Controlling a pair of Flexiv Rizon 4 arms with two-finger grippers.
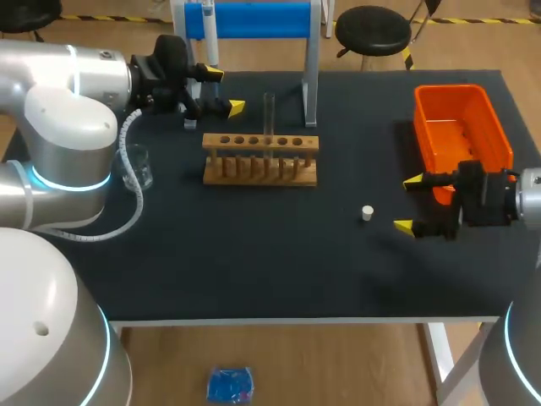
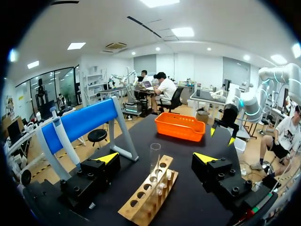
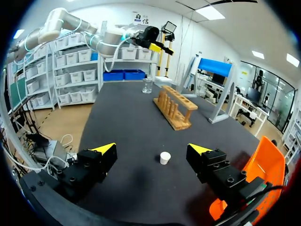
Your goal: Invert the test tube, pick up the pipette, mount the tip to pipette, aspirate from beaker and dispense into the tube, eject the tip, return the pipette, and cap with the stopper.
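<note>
Right gripper [image 1: 408, 203]: entering from the right edge, low over the near right part of the black table [image 1: 254, 279]. Fingers spread wide, nothing between them, yellow tips pointing toward the table's middle.

Stopper [image 1: 367, 213]: small, white, standing on the table top just ahead of the right gripper's tips, touching neither. From the right wrist, seen ahead of the gap between the fingers.

Rack [image 1: 260, 169]: wooden, with a single row of holes, set crosswise at mid-table, well apart from the stopper.

Test tube [image 1: 269, 114]: clear glass, upright in a middle hole of the rack, rising well above it. Which end is up: impossible to tell.

Beaker [image 1: 139, 169]: clear glass, on the table left of the rack, close beside the left arm. Contents not discernible.

Orange bin [image 1: 421, 127]: on the right side, beyond the right gripper, long side running toward the far edge. Near end partly hidden behind that gripper.

Left gripper [image 1: 224, 90]: above the far left part of the table, beyond the rack's left end. Fingers spread, holding nothing. From the left wrist, rack and test tube ahead, in line with the gap, apart from both fingers.

Small pale item [image 1: 189, 124]: on the table under the left gripper, too small to identify.

Stand [image 1: 254, 21]: blue crossbar on white legs, at the far edge behind the rack.

Pipette [image 2: 66, 141]: white with a blue top, hung at one end of the stand's crossbar, touched by neither gripper.
</note>
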